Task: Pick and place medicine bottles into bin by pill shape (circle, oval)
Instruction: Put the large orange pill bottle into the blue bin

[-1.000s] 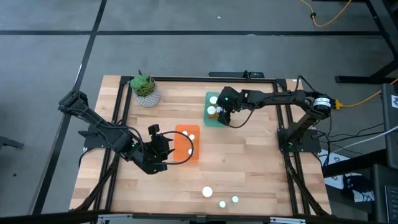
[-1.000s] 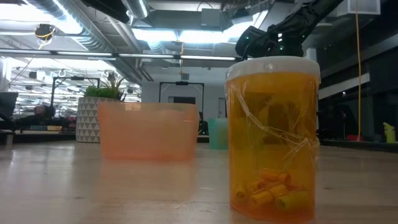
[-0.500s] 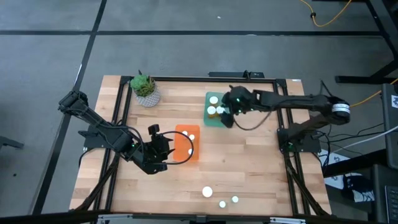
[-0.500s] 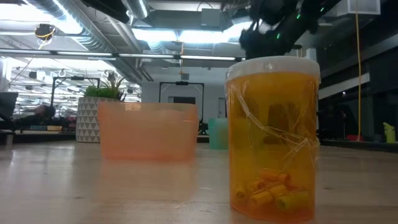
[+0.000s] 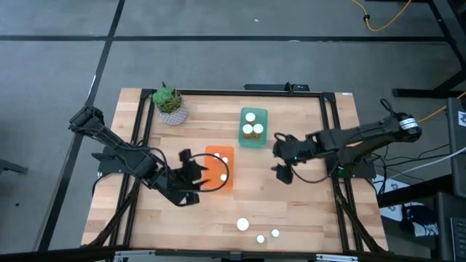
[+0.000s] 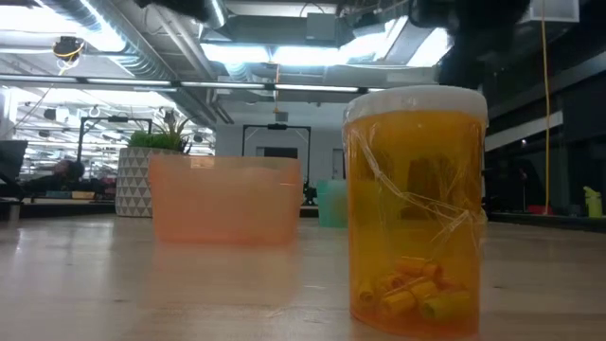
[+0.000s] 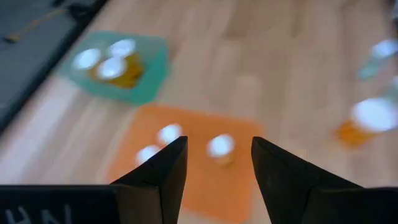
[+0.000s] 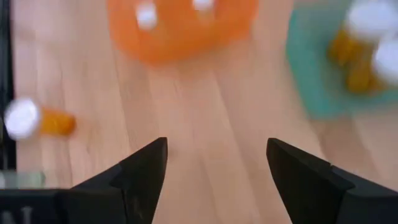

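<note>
Three medicine bottles with white tops stand in the teal bin [image 5: 253,128] and three in the orange bin [image 5: 219,168]. Three more stand near the table's near edge [image 5: 242,225]; one of them fills the low view [image 6: 417,208], amber with yellow pills inside. My left gripper [image 5: 198,175] is open and empty at the orange bin's left side [image 7: 217,146]. My right gripper [image 5: 279,157] is open and empty above bare table, to the right of the orange bin and nearer than the teal bin [image 8: 217,149].
A potted plant [image 5: 170,105] stands at the far left of the table. Black frame rails run along the table's left and right sides [image 5: 331,145]. Bare wood lies between the bins and the near-edge bottles [image 5: 277,204].
My right gripper has left the teal bin and gone toward the table's near edge and a little right. A third white top now shows in the teal bin where the gripper stood. My left gripper has barely moved.
</note>
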Controlling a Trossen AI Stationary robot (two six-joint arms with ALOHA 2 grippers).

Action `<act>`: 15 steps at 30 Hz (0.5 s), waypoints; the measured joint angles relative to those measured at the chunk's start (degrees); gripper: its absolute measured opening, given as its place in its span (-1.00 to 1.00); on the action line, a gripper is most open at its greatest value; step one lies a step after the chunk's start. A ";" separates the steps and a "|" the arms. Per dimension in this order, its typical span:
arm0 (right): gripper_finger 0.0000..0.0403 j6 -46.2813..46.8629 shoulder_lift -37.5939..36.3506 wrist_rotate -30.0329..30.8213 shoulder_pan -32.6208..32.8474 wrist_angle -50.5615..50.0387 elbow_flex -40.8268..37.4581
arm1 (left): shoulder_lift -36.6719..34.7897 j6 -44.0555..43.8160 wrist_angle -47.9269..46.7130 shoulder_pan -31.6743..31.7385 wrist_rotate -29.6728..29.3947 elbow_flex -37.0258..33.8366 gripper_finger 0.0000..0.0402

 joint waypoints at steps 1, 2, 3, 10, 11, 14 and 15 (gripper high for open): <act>0.37 1.54 0.00 0.02 1.12 -2.61 0.00 | 0.51 1.39 3.09 0.00 1.22 0.00 -0.15; 0.37 3.21 0.00 0.11 2.24 -5.15 0.00 | 1.15 3.31 6.39 0.00 2.41 0.01 -0.15; 0.37 4.75 0.00 0.76 3.42 -7.23 0.00 | 1.98 5.36 9.57 0.00 3.60 0.00 -0.15; 0.37 14.92 0.02 6.01 10.15 -20.55 -0.02 | 10.33 13.30 27.21 2.02 17.50 0.02 -0.15; 0.37 15.56 0.02 6.01 10.97 -21.85 -0.02 | 11.72 12.22 27.64 2.51 20.28 0.17 -0.15; 0.37 17.53 0.02 6.01 13.33 -24.92 -0.02 | 15.97 10.69 26.28 3.38 27.47 1.23 -0.15; 0.37 18.19 0.02 6.01 14.03 -25.10 -0.02 | 17.36 11.07 25.81 3.63 29.07 1.64 -0.15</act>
